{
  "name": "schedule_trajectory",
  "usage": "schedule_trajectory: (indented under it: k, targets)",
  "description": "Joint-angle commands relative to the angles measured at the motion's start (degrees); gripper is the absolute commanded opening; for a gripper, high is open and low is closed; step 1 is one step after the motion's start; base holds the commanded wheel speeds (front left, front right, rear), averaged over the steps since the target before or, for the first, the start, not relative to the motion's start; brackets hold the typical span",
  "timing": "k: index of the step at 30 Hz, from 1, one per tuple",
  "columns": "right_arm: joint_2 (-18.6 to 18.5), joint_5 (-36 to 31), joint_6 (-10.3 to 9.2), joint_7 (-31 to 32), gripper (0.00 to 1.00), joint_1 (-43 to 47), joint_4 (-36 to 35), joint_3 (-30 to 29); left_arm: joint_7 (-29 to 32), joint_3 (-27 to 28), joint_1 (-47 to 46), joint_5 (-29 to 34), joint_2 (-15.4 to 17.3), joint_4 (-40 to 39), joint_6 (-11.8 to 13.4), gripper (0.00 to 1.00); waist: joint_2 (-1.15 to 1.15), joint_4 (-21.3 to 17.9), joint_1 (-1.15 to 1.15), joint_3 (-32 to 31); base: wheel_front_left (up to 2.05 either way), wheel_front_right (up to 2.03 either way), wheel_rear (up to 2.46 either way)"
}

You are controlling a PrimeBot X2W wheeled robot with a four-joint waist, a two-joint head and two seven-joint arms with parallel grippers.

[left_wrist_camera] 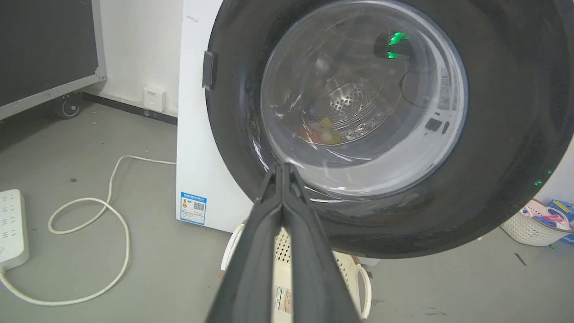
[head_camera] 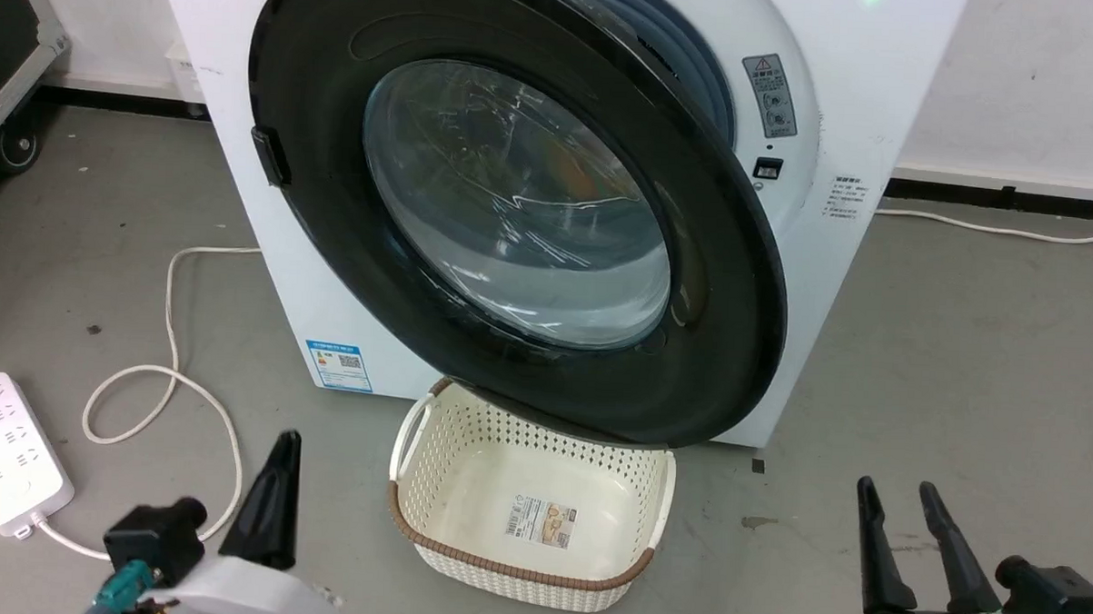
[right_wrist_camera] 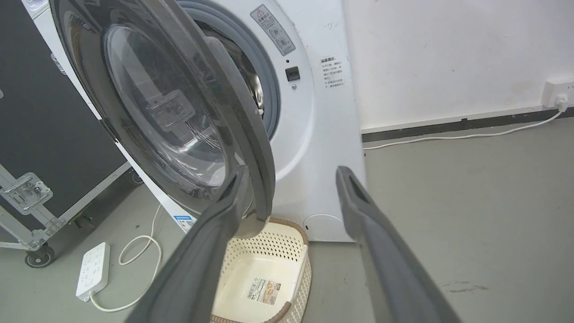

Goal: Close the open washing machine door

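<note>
The washing machine (head_camera: 873, 64) is a white box, and its door (head_camera: 736, 332) hangs partly open. The door has a wide black rim and a bulging glass window, and it is hinged on the left. Its right edge stands off the front, baring the grey rubber ring (right_wrist_camera: 271, 89). My left gripper (head_camera: 287, 439) is shut and empty, low in front of the door (left_wrist_camera: 506, 179), its tips (left_wrist_camera: 283, 167) pointing at the lower rim. My right gripper (head_camera: 897, 490) is open and empty at the lower right. In the right wrist view its fingers (right_wrist_camera: 291, 172) frame the door's free edge (right_wrist_camera: 262, 148), apart from it.
A cream perforated basket (head_camera: 521, 515) sits on the floor under the door's lower rim. A white power strip (head_camera: 9, 456) and its looped cable (head_camera: 171, 376) lie to the left. A black wheeled case (head_camera: 1, 43) stands far left. Another basket (left_wrist_camera: 529, 224) sits beyond the machine.
</note>
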Motion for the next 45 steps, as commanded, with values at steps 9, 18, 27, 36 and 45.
schedule_trajectory:
  k: [9, 18, 27, 36, 45]
  targets:
    - [-0.06, -1.28, -0.03, -0.26, 0.42, 1.12, 0.46, 0.85, -0.30, 0.97, 0.86, 0.92, -1.42, 2.70, 0.86, 0.00, 0.00, 0.57, 0.00, 0.20, 0.00, 0.00, 0.00]
    - [-0.06, -4.15, -0.03, -0.26, 0.00, 0.36, 0.73, 0.01, -0.30, 1.93, -0.24, 2.95, -1.77, 2.02, 1.09, 1.00, 0.00, 0.85, 0.00, 0.07, 0.00, 0.00, 0.00]
    - [-0.06, -5.34, -0.03, 3.26, 0.00, -3.65, -1.42, 3.65, -0.30, 2.55, -1.33, 6.09, -2.13, -0.54, 1.29, 1.00, 0.00, 2.06, 0.00, 1.82, 0.00, 0.00, 0.00]
    - [-0.06, -6.61, -0.03, 5.14, 0.00, -14.00, 6.37, 5.07, -0.30, 2.46, -3.37, 8.61, -3.38, -1.95, 0.30, 1.00, 0.00, 4.24, 0.00, 5.10, 0.00, 0.00, 0.00]
    - [-0.06, -8.01, -0.03, 2.78, 0.00, -23.23, 13.90, 1.61, -0.30, 3.48, -6.46, 10.85, -5.99, -1.62, -1.99, 1.00, 0.00, 6.28, 0.00, 10.42, 0.00, 0.00, 0.00]
